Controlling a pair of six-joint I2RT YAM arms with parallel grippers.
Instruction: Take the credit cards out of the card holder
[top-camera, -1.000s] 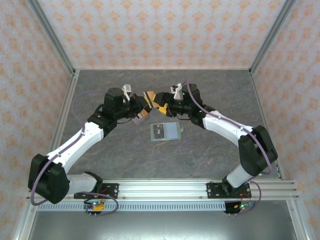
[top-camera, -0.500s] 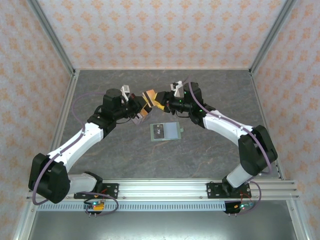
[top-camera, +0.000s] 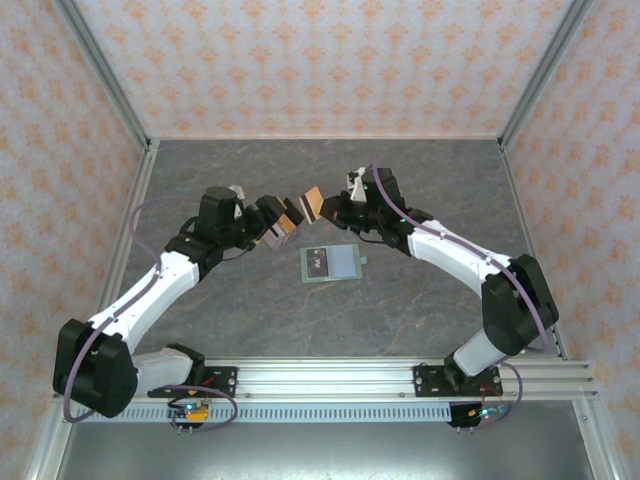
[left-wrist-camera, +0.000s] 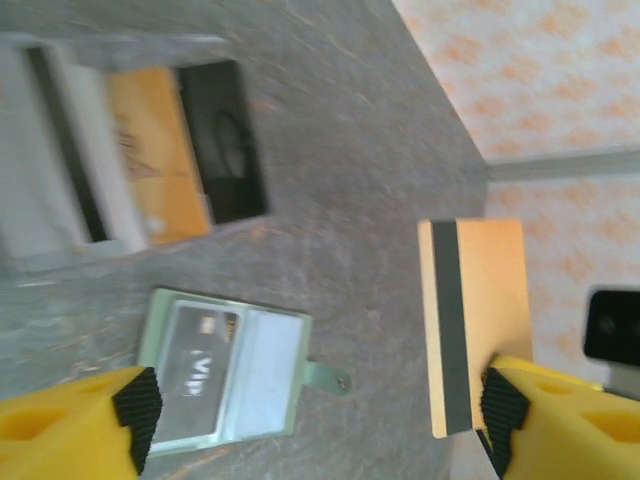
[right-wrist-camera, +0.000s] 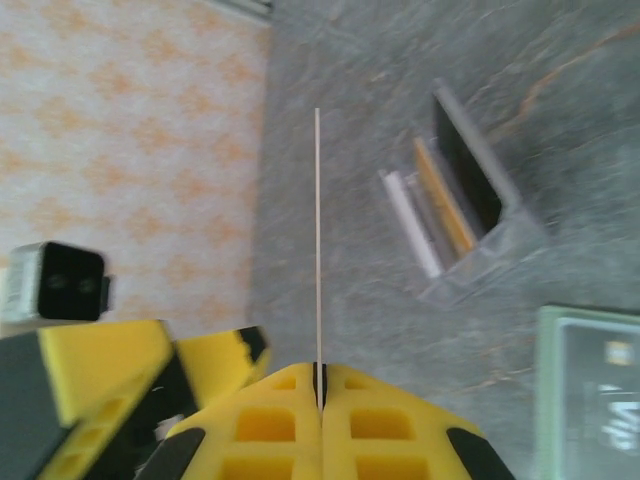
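Pinching the golden-brown card (right-wrist-camera: 317, 230) by its near edge, my right gripper (right-wrist-camera: 320, 385) is closed flat on it, and the card sticks straight out, edge-on, from my fingertips. My left gripper (left-wrist-camera: 320, 405) is spread wide. The card's striped back is beside one of its fingers, and I cannot tell whether that pad touches it.

Below, on the table (top-camera: 420, 180), a small clear box (right-wrist-camera: 470, 215) holds a few thin things standing on edge. Past it lies the card holder (left-wrist-camera: 225, 370), open flat with its tab out to one side, well apart from both grippers. A dark grey card (left-wrist-camera: 195, 365) seems to sit in one panel.

I take this step to be passing one freed card into my right gripper. Next I should put it into the clear box, keeping it from twisting, then go back for the dark one.
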